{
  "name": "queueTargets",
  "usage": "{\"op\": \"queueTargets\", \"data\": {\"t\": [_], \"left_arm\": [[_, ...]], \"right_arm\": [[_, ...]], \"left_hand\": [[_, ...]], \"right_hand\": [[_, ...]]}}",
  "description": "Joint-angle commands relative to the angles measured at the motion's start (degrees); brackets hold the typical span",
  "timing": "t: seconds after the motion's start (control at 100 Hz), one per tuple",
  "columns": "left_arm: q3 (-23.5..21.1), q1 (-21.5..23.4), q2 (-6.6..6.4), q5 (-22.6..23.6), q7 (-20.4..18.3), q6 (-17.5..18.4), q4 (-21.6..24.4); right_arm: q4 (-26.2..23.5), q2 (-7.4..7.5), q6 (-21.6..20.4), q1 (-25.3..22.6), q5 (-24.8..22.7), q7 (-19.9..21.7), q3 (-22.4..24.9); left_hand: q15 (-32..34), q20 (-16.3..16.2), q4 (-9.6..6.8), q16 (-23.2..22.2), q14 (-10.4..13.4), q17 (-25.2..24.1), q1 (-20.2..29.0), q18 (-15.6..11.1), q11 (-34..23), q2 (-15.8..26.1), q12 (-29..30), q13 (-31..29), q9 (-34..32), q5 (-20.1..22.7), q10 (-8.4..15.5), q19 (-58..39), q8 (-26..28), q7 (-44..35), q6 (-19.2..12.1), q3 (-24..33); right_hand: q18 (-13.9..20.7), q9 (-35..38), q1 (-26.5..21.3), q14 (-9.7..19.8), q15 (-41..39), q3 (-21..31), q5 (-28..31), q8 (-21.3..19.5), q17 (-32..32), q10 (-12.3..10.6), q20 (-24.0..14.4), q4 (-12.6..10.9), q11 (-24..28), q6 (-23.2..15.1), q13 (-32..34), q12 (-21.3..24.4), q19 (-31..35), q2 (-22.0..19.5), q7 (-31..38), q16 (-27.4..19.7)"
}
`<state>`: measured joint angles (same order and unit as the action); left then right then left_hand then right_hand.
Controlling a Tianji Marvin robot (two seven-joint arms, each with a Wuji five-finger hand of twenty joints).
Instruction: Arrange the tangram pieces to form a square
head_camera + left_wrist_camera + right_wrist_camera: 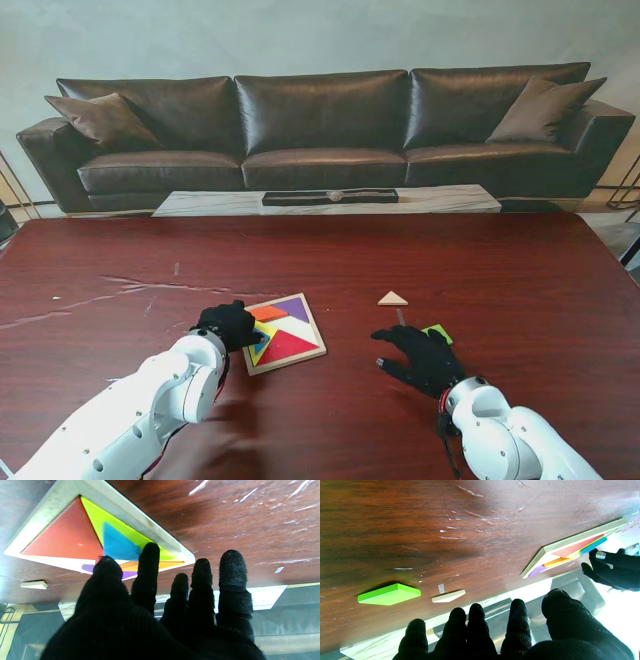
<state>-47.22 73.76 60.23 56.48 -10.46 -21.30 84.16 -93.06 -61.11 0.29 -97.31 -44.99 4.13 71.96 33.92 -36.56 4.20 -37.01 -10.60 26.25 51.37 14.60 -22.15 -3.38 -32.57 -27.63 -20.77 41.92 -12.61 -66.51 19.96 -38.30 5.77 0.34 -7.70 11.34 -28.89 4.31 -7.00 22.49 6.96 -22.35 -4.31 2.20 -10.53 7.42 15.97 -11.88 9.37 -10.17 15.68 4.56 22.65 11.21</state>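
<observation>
Both white arms rise from the near corners of the stand's view, each ending in a black-gloved hand over the dark red table (520,290); the left hand (228,324) rests at the left edge of the wooden tray (312,352), fingers (149,562) spread and holding nothing, one fingertip touching the blue triangle (117,545), which sits tilted on top of the pieces in the tray rather than flush among them; the tray holds a large red triangle (287,346) at its near side, a yellow-green triangle (98,517) along its left side, an orange piece (268,313) and a purple piece (293,307) at its far side, with a pale bare patch between purple and red; the right hand (425,357) is held palm down just above the table to the right of the tray and well apart from it, fingers (517,620) loosely spread with nothing between them; a green piece (437,333) lies flat on the table just beside the right hand, at its far right edge; a plain wooden triangle (393,298) lies farther from me, apart from both hand and tray; beyond the table stand a low marble coffee table (440,200) and a dark leather sofa (320,130).
</observation>
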Motion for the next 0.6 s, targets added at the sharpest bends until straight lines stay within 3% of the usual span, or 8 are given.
{"op": "queueTargets", "data": {"t": [0.0, 0.23, 0.37, 0.46, 0.58, 0.59], "left_arm": [[0.41, -0.45, 0.31, -0.53, 0.11, -0.11, -0.66], [1.71, -1.78, 0.45, -1.94, 0.07, 0.3, -1.53], [1.82, -1.97, 0.37, -2.2, -0.44, 0.95, -1.39], [1.74, -1.92, 0.14, -1.78, -1.46, 1.86, -0.94], [1.5, -1.7, 0.04, -1.36, -1.62, 2.61, -0.74], [1.49, -1.69, 0.04, -1.33, -1.6, 2.64, -0.74]], "right_arm": [[-0.28, -0.04, -0.09, -0.52, -0.17, 0.18, 0.0], [-0.34, -0.03, 0.06, -0.56, -0.13, 0.38, 0.11], [-0.3, -0.03, 0.06, -0.5, -0.09, 0.37, 0.06], [-0.28, -0.04, 0.08, -0.47, 0.0, 0.38, 0.03], [-0.25, -0.05, 0.03, -0.47, 0.07, 0.32, -0.01], [-0.24, -0.05, 0.02, -0.46, 0.06, 0.31, -0.02]], "left_hand": [[-1.04, -1.3, -2.58, 0.34, -0.87, -0.13, 2.28, 1.69, 0.92, 1.88, 0.52, 1.51, 0.03, -1.07, -0.03, -0.13, -0.74, 2.27, -0.21, -0.72], [-1.56, -1.38, -2.68, 0.48, -0.79, -0.53, 1.32, 1.17, 1.49, 0.22, 0.64, 2.15, 0.68, -2.92, -0.39, 0.25, -0.29, 3.32, -0.92, -1.08], [-2.04, -1.14, -2.9, 0.57, -0.65, -0.61, 1.4, 0.33, 1.88, -3.8, 0.6, 2.64, 1.02, -5.56, -0.63, 1.05, 1.56, 2.7, -3.11, -0.57], [-2.34, -0.95, -3.08, 0.65, -0.55, -0.72, 0.96, -0.2, 1.99, -5.03, 0.6, 2.84, 0.57, -7.5, -1.36, 1.61, 1.8, 3.74, -1.99, -0.4], [-2.44, -0.63, -2.63, 0.51, -0.34, -0.1, -1.52, -1.56, 2.4, -8.64, 0.46, 2.53, -0.54, -10.48, -2.81, 2.49, 4.64, 8.49, -0.73, 7.28], [-2.38, -0.33, -2.14, 0.58, -0.37, -0.01, -3.26, -1.75, 2.39, -9.5, 0.61, 2.51, -0.69, -10.75, -2.93, 2.4, 4.08, 8.67, -0.54, 10.85]], "right_hand": [[0.05, -1.12, -0.3, 1.48, 0.48, -1.48, -1.78, -0.63, -0.08, -0.21, -1.29, -1.28, -0.92, -1.32, -1.58, 0.42, -1.66, -1.36, -0.37, 0.35], [0.06, -1.14, -0.33, 1.56, 0.5, -1.51, -1.76, -0.63, -0.02, -0.19, -1.56, -1.28, -0.86, -1.37, -1.6, 0.39, -1.97, -1.34, -0.28, 0.35], [0.05, -1.14, -0.27, 1.53, 0.49, -1.54, -1.83, -0.59, 0.01, -0.23, -1.72, -1.27, -0.83, -1.26, -1.58, 0.38, -2.13, -1.37, -0.31, 0.35], [0.05, -1.15, -0.33, 1.61, 0.49, -1.53, -1.78, -0.58, 0.03, -0.23, -1.82, -1.28, -0.85, -1.27, -1.62, 0.39, -2.25, -1.36, -0.27, 0.35], [0.12, -1.12, -0.32, 1.62, 0.48, -1.54, -1.78, -0.59, 0.05, -0.22, -1.93, -1.28, -0.84, -1.3, -1.63, 0.38, -2.41, -1.4, -0.21, 0.35], [0.12, -1.12, -0.31, 1.62, 0.48, -1.55, -1.76, -0.59, 0.06, -0.22, -1.94, -1.28, -0.84, -1.3, -1.63, 0.38, -2.42, -1.39, -0.2, 0.35]]}}
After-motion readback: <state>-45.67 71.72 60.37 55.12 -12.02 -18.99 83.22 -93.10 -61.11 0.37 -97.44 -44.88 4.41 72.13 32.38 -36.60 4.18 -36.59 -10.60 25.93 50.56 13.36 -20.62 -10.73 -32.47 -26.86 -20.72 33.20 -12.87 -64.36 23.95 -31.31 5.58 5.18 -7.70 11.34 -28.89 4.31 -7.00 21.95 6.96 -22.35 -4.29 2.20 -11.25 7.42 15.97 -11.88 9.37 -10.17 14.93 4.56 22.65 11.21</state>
